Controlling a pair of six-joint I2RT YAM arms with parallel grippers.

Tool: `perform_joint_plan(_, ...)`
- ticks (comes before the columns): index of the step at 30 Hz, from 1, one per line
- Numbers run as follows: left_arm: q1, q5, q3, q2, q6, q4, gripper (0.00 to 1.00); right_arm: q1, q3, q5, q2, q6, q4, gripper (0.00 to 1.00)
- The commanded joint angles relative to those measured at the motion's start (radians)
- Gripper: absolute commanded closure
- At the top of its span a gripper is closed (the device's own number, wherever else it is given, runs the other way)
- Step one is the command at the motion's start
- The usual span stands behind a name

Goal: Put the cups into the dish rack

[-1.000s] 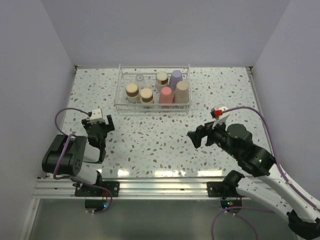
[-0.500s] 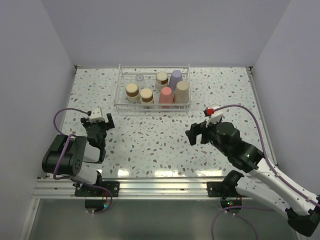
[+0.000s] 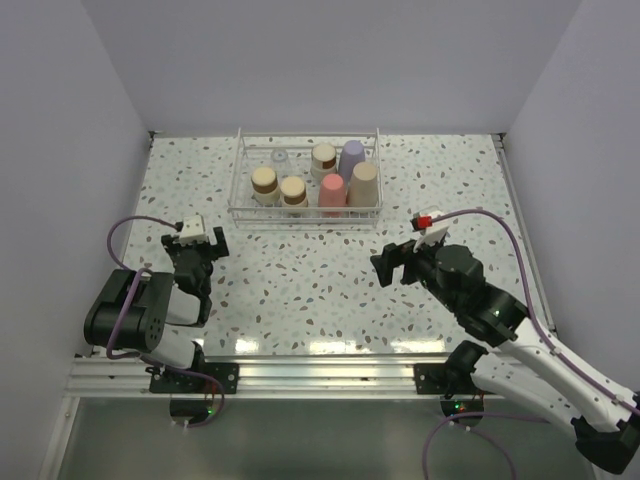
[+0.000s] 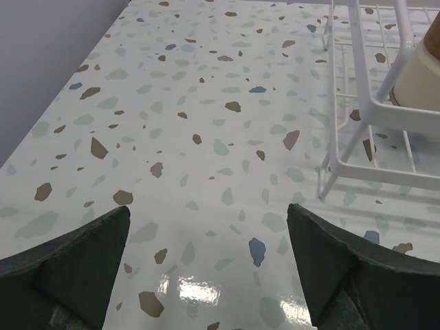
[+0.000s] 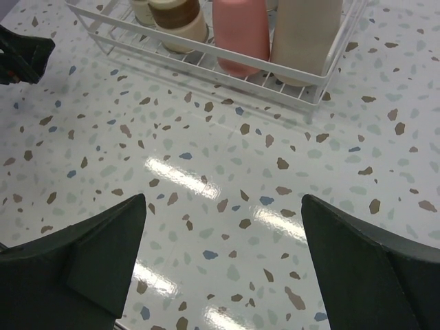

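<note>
The table [image 3: 300,275] is white terrazzo flecked with brown, blue and pale green chips. The dish rack [image 3: 305,213] is white wire. The lavender cup [image 3: 351,158], beige cup [image 3: 364,184], pink cup [image 3: 333,192] and clear cup [image 3: 280,158] are plain, while the tan-based cups [image 3: 264,182] show brown bands. The left claw [image 3: 197,247] and right claw [image 3: 391,266] are black, and the cables [image 3: 125,228] are purple.

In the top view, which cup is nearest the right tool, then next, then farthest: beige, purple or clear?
1. Beige cup, right end of the dish rack.
2. Lavender cup, just behind it.
3. Clear cup, back left.
</note>
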Motion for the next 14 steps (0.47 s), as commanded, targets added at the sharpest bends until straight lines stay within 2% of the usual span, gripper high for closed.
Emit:
perform_joint_plan(1, -0.004, -0.009, 0.020, -0.002, 0.019, 0.117, 0.00, 0.001, -0.016, 0.007, -0.019, -0.020, 0.066, 0.02)
perform_joint_plan(14, -0.004, -0.007, 0.020, 0.000, 0.019, 0.116, 0.00, 0.000, -0.035, 0.033, -0.006, -0.092, 0.120, 0.02)
